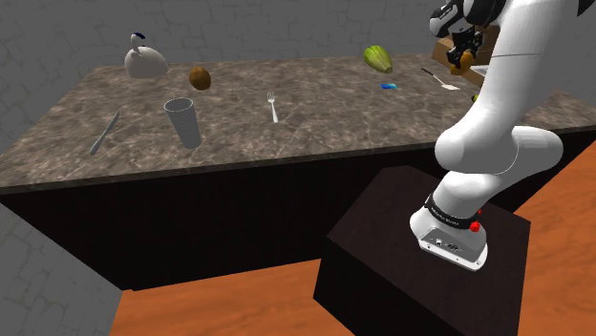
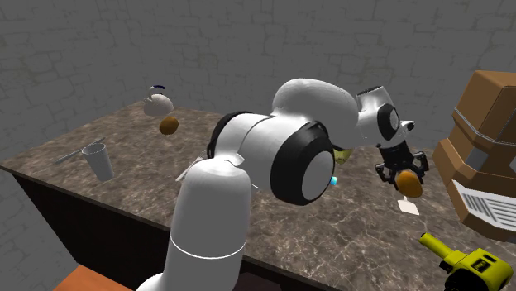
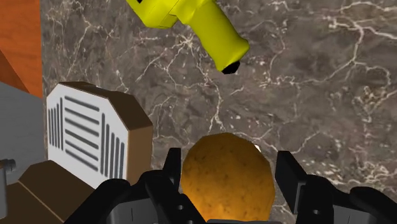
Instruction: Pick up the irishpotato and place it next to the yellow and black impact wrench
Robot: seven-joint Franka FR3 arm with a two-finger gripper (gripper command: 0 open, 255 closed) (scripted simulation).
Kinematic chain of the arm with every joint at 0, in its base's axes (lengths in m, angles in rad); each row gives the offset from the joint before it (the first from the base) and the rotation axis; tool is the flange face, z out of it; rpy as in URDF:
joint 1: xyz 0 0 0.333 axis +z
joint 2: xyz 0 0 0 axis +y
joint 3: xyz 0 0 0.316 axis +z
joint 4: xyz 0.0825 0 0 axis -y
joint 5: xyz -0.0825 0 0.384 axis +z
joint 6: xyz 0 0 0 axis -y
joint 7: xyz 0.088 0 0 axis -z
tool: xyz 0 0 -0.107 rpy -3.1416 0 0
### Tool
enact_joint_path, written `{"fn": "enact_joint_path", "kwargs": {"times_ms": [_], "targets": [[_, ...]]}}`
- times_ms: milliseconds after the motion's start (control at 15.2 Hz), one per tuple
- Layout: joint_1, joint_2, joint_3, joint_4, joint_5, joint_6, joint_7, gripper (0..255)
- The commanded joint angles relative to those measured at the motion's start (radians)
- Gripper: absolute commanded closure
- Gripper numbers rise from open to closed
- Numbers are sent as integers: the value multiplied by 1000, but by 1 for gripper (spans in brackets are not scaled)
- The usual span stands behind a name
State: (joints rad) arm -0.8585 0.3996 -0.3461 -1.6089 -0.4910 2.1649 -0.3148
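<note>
– One check is requested: how is the gripper (image 2: 404, 175) set, and where is the potato (image 2: 408, 184) held?
– The potato is clasped between the two black fingers (image 3: 170, 172), which are closed against its sides. It is held clear of the marble counter (image 2: 355, 231), toward the right end in the second exterior view, near the left side of the brown box (image 2: 484, 124).
– Which way is the impact wrench (image 2: 468, 265) found from the potato?
– It is found nearer and further right in the second exterior view, laid on the counter and apart from the potato. In the wrist view it is seen ahead of the fingertips. Its long axis is run diagonally, and its black nose is turned toward the potato.
– What is called for by the coming move?
– Travel toward that nose is judged necessary, followed by lowering onto bare counter beside the yellow body. The box, which lies close on one side, should be cleared throughout.
</note>
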Motion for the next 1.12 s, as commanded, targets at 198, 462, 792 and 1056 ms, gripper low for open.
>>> {"fn": "enact_joint_path", "kwargs": {"times_ms": [198, 462, 792, 1056], "targets": [[-1, 21, -2, -35, -10, 51, 29, 255], [-2, 42, -4, -58, -17, 89, 51, 255], [-4, 72, -6, -81, -27, 137, 80, 255], [-5, 99, -7, -96, -34, 173, 102, 255]]}}
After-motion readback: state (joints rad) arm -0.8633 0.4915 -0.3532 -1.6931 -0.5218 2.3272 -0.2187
